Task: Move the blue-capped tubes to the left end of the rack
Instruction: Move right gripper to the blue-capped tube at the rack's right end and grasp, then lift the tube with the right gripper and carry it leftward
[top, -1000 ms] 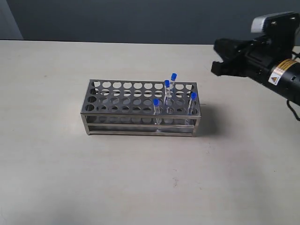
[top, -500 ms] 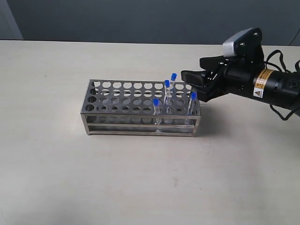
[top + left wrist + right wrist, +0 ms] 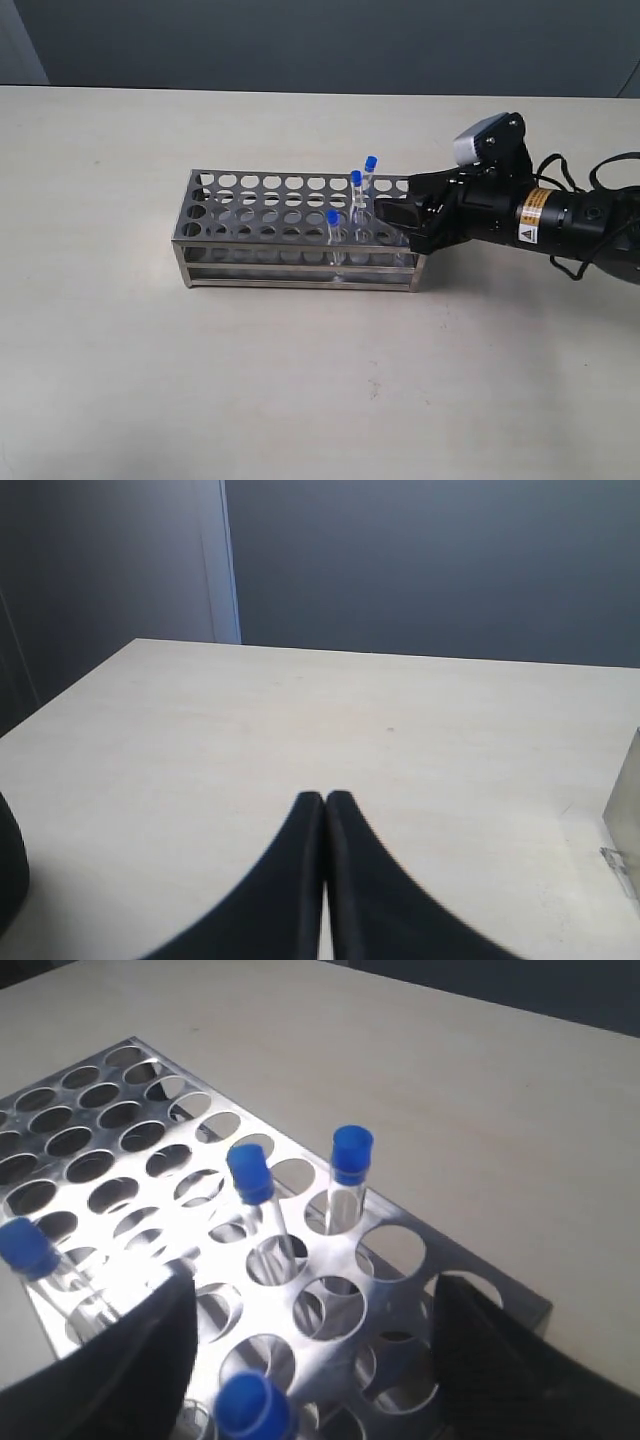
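While the long, shiny steel perforated rack (image 3: 300, 268) stands on the beige tabletop (image 3: 300, 390), all four thin, clear blue-capped tubes (image 3: 352, 1152) occupy holes at the end lying under the black right gripper (image 3: 385, 213). No tube stands at the far left end, so no transfer is judged complete.

Right jaws: spread wide, holding nothing. The nearest tube (image 3: 245, 1405) shows its blue cap between the two dark fingers (image 3: 140, 1360), closer to one finger than to the other; no contact with it is evident. Whether the fingers touch the rack plate cannot be told. Two further tubes stand just ahead of the fingertips, and the fourth stands off beyond one finger.

Long axis: each tube is upright or slightly leaning, its cap proud of the top plate. A grasp would therefore best close across the tube and lift straight up out of the hole (a judgement, not an observation).

Left jaws: the black left gripper (image 3: 325, 802) is pressed together and empty over bare tabletop, with only a corner of the rack at the edge of its view.

Nearer arm: the right, clearly.
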### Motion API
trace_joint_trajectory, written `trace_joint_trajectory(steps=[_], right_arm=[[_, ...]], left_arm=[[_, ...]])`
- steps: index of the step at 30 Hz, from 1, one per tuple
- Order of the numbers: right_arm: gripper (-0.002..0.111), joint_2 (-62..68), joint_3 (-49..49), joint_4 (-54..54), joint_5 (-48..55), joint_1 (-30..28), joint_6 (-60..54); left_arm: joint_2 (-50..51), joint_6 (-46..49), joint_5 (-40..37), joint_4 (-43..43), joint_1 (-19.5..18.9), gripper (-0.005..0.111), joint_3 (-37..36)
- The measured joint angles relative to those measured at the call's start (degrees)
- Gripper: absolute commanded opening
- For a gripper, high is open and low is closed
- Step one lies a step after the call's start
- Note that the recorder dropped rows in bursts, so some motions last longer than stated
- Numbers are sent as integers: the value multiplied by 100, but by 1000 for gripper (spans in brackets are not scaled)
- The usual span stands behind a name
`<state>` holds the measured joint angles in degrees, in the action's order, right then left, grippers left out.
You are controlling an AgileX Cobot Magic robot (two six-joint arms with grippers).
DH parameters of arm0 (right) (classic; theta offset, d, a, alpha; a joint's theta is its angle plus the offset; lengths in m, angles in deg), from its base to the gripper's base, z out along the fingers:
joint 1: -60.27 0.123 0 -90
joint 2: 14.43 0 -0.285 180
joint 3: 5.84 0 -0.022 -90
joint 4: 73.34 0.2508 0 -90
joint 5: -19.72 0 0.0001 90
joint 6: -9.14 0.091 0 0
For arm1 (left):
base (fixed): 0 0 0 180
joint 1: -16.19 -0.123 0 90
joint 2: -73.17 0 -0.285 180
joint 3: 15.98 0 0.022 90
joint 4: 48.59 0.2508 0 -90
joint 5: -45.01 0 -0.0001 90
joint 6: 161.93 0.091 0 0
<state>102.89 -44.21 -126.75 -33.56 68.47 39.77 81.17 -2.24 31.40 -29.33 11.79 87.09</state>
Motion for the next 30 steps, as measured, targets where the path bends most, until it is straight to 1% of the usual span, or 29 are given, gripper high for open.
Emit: trace_joint_trajectory(steps=[2,3,5,6,9,20,30], right_arm=[[57,65,0,0,-101,0,0],[48,77,10,0,-128,0,0],[33,89,12,12,-139,0,0],[22,89,12,1,-99,0,0],[-1,102,12,11,-23,0,0],[0,-51,12,0,67,0,37],[0,-1520,1,-260,509,0,220]], left_arm=[[0,0,0,0,0,0,0],[0,0,0,0,0,0,0],[0,0,0,0,0,0,0],[0,0,0,0,0,0,0],[0,0,0,0,0,0,0],[0,0,0,0,0,0,0],[0,0,0,0,0,0,0]])
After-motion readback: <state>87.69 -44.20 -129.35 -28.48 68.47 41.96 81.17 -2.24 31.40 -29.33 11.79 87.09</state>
